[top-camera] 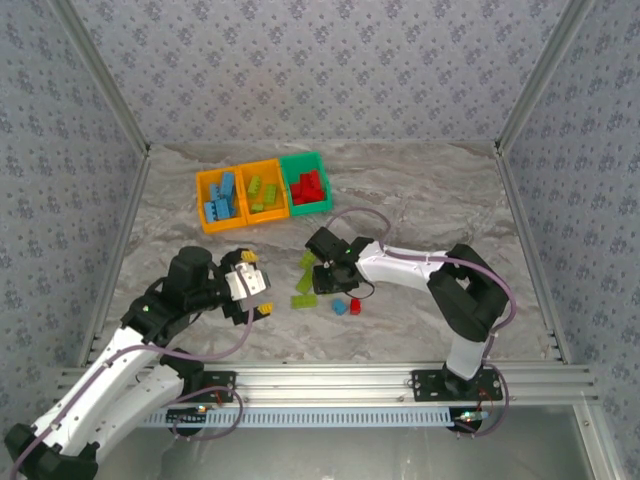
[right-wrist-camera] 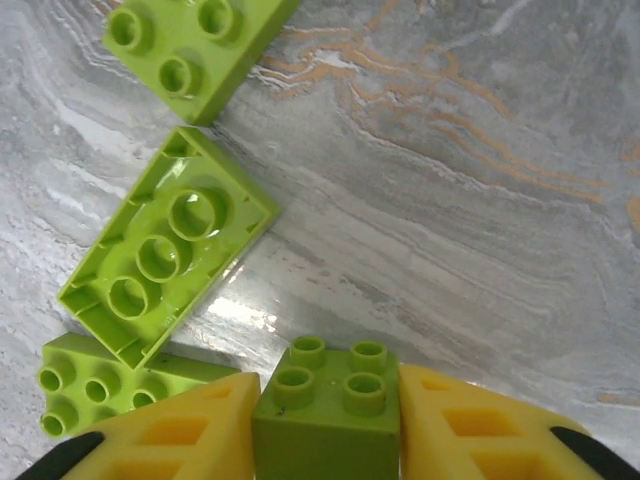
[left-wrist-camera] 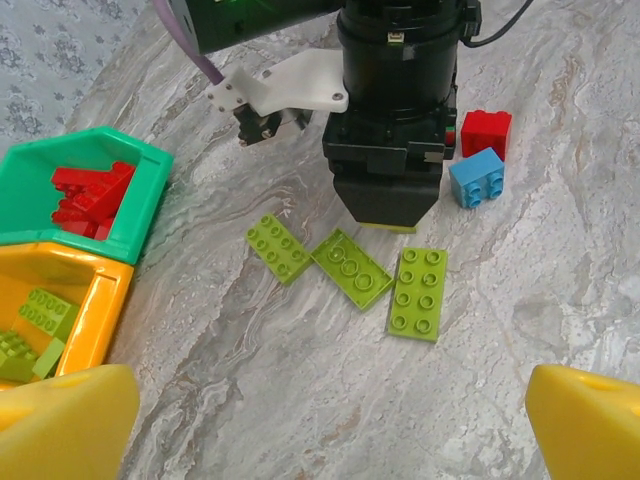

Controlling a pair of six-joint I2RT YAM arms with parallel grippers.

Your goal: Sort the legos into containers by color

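Observation:
My right gripper (right-wrist-camera: 326,432) is closing on a lime green 2x2 lego (right-wrist-camera: 326,405), its yellow fingers (right-wrist-camera: 170,435) on both sides, just above the marble table. Three flat lime green legos (left-wrist-camera: 351,266) lie beside it; one (right-wrist-camera: 165,255) is upside down. A light blue lego (left-wrist-camera: 475,178) and a red lego (left-wrist-camera: 486,132) sit right of the right gripper (top-camera: 320,268). My left gripper (top-camera: 258,283) hovers open and empty near the plates, its fingertips (left-wrist-camera: 60,420) wide apart. The containers (top-camera: 264,187) stand at the back, holding blue, green and red legos.
The green bin (left-wrist-camera: 140,215) with red bricks and the orange bin (left-wrist-camera: 100,300) with green bricks lie beyond the left gripper. Patterned walls and metal rails enclose the table (top-camera: 420,200).

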